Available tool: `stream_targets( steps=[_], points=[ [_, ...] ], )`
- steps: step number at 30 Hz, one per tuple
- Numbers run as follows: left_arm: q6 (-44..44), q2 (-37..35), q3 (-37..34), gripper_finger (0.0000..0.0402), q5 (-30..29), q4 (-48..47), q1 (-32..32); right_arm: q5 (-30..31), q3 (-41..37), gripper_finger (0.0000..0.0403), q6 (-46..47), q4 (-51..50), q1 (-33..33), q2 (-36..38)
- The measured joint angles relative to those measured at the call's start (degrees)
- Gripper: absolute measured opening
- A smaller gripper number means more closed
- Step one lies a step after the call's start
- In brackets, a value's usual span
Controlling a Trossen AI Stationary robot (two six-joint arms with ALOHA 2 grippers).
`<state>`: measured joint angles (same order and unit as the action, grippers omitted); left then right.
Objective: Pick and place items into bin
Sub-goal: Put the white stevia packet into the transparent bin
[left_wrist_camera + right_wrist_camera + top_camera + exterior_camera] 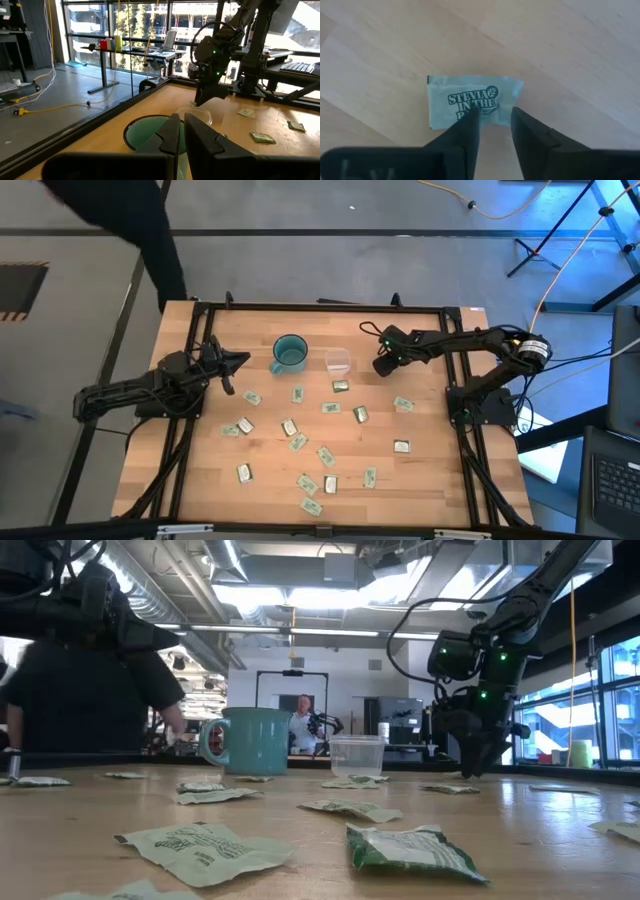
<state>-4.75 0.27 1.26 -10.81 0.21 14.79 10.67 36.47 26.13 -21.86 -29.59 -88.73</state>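
- High view, taking the clear plastic cup (338, 361) as the landmark: the left gripper (238, 362) waits well to the cup's left, beyond the teal mug (289, 353), its tip pointing toward the mug.
- The left wrist view shows the left gripper's two dark fingers (167, 137) almost together, only a thin slit between them and nothing held; the teal mug's rim (137, 131) lies just ahead of them.
- The teal mug stands just left of the cup, close but apart from it.
- The cup stands upright on the wooden table (430, 480), near its far edge; in the low view (357, 755) I cannot tell whether anything lies inside.
- About twenty small packets lie scattered on the table on the near side of the cup, none touching it; one green-and-white packet (341, 386) lies nearest, just in front.
- The right gripper (381, 366) is just right of the cup, pointing down at the table.
- In the right wrist view its fingers (470, 127) are slightly parted and poised over a pale green packet (470, 100) printed "STEVIA IN THE"; the packet lies flat on the wood, its near edge showing in the gap between the fingers, not lifted.
- In the low view, a person in dark clothing (85, 690) stands beyond the table, far left of the cup.
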Motion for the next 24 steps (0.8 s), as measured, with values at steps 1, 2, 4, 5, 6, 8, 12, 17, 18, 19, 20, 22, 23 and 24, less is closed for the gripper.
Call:
stream_targets(
  steps=[1,2,4,5,6,8,12,17,18,19,20,22,23,24],
  points=[
    [0.02,0.0,0.0,0.0019,0.02,0.0,0.0,-0.03,0.0,0.0101,-0.71,0.02,0.01,0.0],
    [0.0,-0.01,0.01,0.0019,0.02,0.01,0.0,-0.05,0.0,0.0096,-1.06,0.01,0.01,0.0],
    [0.0,0.0,0.0,0.0019,0.0,0.02,0.0,0.01,-0.02,0.0087,-1.22,0.01,-0.01,-0.02],
    [0.0,0.0,0.0,0.0019,0.02,0.02,0.0,0.05,-0.02,0.0083,-1.41,0.01,-0.01,0.01],
    [0.0,0.0,0.0,0.0019,0.02,0.02,0.0,0.07,-0.09,0.008,-2.05,-0.03,-0.01,0.22],
    [0.0,0.0,0.0,0.0019,0.02,0.01,-0.01,0.05,-0.27,0.0073,-2.71,-0.16,-0.03,1.06],
    [0.0,0.0,0.0,0.0019,0.02,0.0,0.0,-0.47,-0.53,0.0055,-3.82,-1.44,-0.03,3.45],
    [0.0,0.0,0.0,0.0019,0.02,0.02,-0.01,-0.74,-0.59,0.0029,-5.23,-2.12,-0.03,5.69],
    [0.0,0.0,0.0,0.0019,0.02,0.0,0.0,-0.74,-0.59,0.0022,-5.66,-2.37,0.05,5.81],
    [0.0,0.0,0.02,0.0019,0.02,0.02,0.0,-0.68,-0.59,0.0015,-5.92,-2.51,0.24,5.92],
    [0.0,0.0,0.0,0.0019,0.02,0.0,-0.02,-0.66,-0.58,0.0008,-6.24,-2.44,0.41,5.94],
    [0.0,0.0,0.02,0.0019,0.01,0.02,0.0,-0.62,-0.52,0.0004,-6.94,-2.28,0.78,6.0],
    [0.0,0.0,0.01,0.0019,0.02,0.01,-0.01,-0.6,-0.52,0.0005,-6.96,-2.23,0.94,6.02],
    [0.01,0.0,0.0,0.0019,0.02,0.01,0.0,-0.58,-0.5,0.0007,-6.95,-2.18,0.97,6.03]
  ],
)
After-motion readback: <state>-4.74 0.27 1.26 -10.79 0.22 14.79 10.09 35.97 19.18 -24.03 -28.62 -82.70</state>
